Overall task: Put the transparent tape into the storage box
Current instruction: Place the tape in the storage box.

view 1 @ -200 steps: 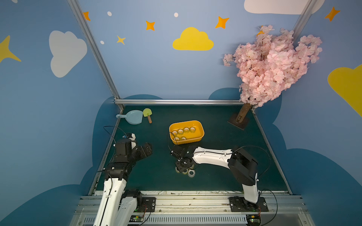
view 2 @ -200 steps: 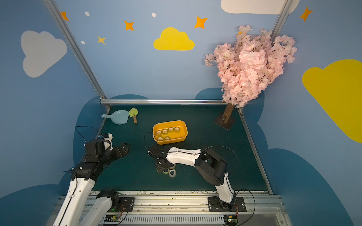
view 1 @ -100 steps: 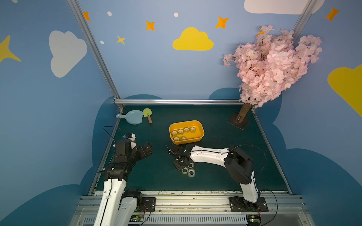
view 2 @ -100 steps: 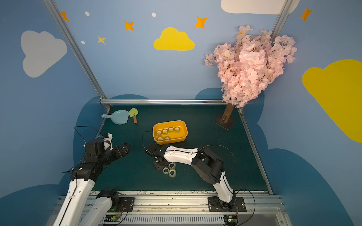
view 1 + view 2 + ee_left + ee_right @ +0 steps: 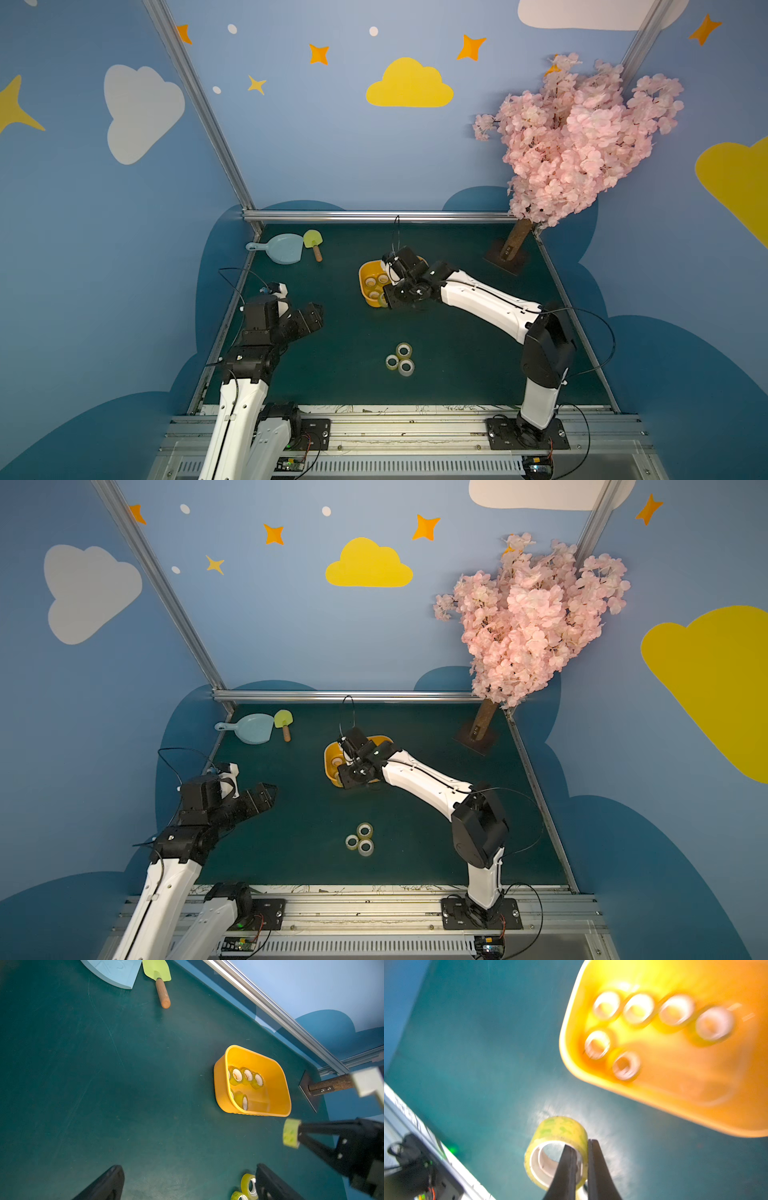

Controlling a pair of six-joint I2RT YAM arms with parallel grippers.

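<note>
Right pincer (image 5: pixel 580 1144) carries transparent tape roll (image 5: pixel 560 1132) toward storage box (image 5: pixel 222 1088). Roll raised off counter (image 5: pixel 104 1064), just short of box's near rim. Jaws pressed together on roll's wall, one through core, one outside: likely surest hold on thin ring. Wrist view blurred, clearance over rim hard to judge. Six rolls appear to lie in box; three rolls (image 5: pixel 400 359) wait on counter. Left pincer (image 5: pixel 190 1167) spread wide, empty, held aside, apparently keeping path clear.
</note>
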